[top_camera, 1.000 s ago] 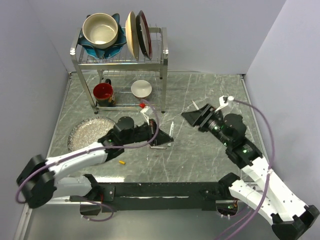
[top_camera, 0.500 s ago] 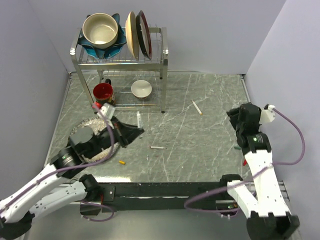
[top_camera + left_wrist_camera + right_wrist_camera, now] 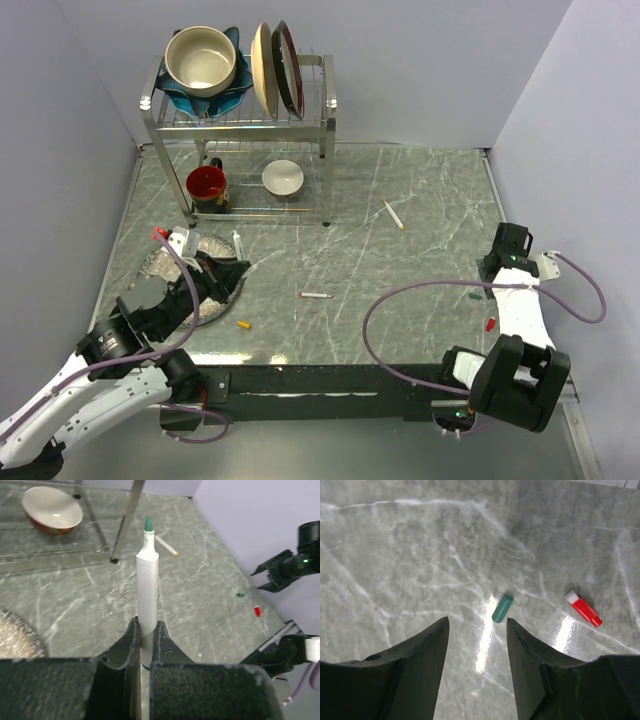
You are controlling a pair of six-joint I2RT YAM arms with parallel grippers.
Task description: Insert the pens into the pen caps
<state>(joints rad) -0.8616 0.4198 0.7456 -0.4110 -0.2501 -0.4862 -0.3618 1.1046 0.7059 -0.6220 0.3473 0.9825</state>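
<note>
My left gripper [image 3: 235, 265] [image 3: 146, 627] is shut on a white pen [image 3: 147, 580] with a bare green tip, held above the table at the left; the pen also shows in the top view [image 3: 237, 243]. My right gripper [image 3: 492, 270] [image 3: 477, 625] is open and empty, hovering just short of the green cap [image 3: 502, 608] [image 3: 476, 294]. The red cap [image 3: 583, 608] [image 3: 490, 323] lies close beside it. A second pen [image 3: 316, 296] lies mid-table and a third pen [image 3: 395, 215] lies further back. The yellow-orange cap [image 3: 243, 325] lies near the front left.
A metal dish rack [image 3: 325, 130] with bowls and plates stands at the back left, with a red mug [image 3: 207, 186] and a small bowl [image 3: 283, 177] under it. A silver textured plate [image 3: 165, 262] lies under my left arm. The right wall is close to my right arm.
My left gripper has drawn back from mid-table to the left, carrying a pen. My right arm has swung from the centre to the right edge, over the green and red caps.
</note>
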